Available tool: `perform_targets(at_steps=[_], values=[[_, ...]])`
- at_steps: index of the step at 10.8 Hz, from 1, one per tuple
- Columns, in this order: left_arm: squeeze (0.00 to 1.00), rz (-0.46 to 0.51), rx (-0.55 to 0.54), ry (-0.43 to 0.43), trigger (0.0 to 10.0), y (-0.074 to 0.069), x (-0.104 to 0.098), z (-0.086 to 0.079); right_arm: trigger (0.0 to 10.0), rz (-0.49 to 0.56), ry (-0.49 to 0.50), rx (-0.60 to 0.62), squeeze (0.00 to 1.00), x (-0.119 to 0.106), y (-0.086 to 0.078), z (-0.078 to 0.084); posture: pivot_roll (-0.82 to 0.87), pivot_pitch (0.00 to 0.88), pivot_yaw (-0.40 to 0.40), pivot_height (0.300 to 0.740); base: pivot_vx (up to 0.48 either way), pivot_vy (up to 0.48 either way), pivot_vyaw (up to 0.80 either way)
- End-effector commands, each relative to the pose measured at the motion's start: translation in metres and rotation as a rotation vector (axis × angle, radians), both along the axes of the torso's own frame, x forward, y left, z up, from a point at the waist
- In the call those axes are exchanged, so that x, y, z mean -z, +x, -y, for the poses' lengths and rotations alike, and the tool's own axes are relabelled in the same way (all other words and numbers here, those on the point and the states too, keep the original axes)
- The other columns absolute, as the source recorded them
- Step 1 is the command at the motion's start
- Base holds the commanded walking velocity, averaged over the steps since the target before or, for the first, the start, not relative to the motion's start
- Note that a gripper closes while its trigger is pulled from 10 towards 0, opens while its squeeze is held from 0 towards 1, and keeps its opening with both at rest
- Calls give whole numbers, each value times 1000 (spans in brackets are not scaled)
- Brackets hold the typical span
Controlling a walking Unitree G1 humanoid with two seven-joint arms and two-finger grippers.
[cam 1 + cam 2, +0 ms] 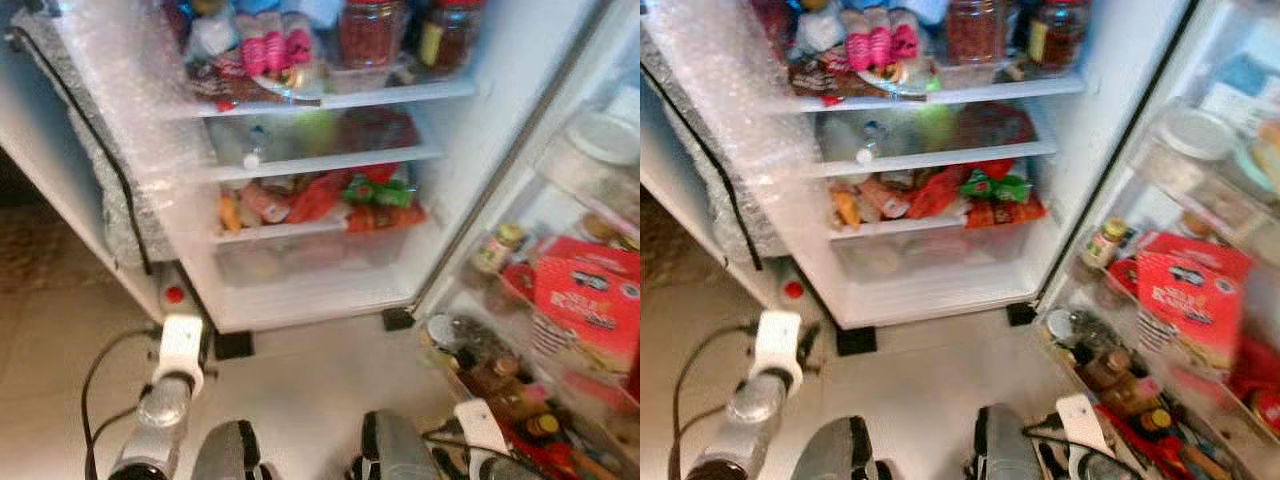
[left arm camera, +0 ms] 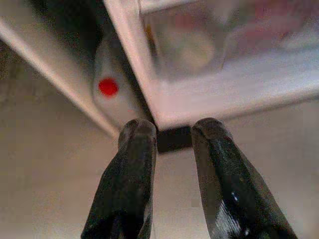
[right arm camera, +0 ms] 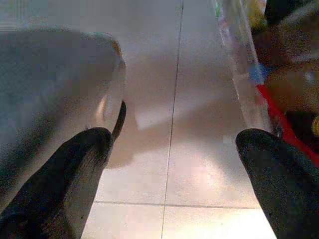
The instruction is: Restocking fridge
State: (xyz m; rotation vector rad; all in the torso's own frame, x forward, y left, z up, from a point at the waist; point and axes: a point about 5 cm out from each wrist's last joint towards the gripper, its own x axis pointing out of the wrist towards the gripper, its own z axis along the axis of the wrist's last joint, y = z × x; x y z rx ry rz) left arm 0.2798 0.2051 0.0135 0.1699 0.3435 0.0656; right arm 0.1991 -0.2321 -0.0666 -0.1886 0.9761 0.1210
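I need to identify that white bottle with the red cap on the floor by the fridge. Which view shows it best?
The left wrist view: the bottle sits close, beyond the open left gripper. Both eye views show it small and blurred.

white fridge point(image 1: 300, 300) standing wide open, shelves crammed with jars and packets, clear bottom drawer shut, open door point(image 1: 560, 330) rack stuffed with bottles and a red carton

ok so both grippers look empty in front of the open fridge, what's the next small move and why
Probably reach the left gripper toward the white bottle with a red cap on the floor beside the fridge. Its jaws stand open, hold nothing and already face that bottle from close by. The right gripper is also open and empty, over bare floor tiles by the door shelves, so nothing is in hand to restock yet.
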Motion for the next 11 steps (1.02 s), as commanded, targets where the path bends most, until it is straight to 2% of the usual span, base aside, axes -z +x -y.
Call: perform_targets(at_steps=[1, 4, 6, 8, 11], values=[[0, -72, -18, 15, 10000, -8, 13, -4, 10000, -20, 2, 20, 0, 3, -7, 2, -124, 163, -34, 641, 0, 0, 0], [0, -252, 2, 50, 10000, -26, 42, -4, 10000, -8, -7, 31, 0, 3, -5, 1, -122, 157, -25, 641, 0, 0, 0], [0, -340, -36, 68, 10000, -44, 57, -11, 10000, -3, -14, 46, 0, 2, -4, 1, -129, 150, -25, 641, 0, 0, 0], [0, -374, -61, 65, 10000, -54, 64, -13, 10000, 33, 5, 88, 0, 1, -3, 1, -122, 149, -28, 641, 0, 0, 0], [0, -411, -63, 61, 10000, -64, 72, -9, 10000, 36, -17, 110, 0, 2, -4, 3, -131, 143, -29, 686, 0, 0, 0]])
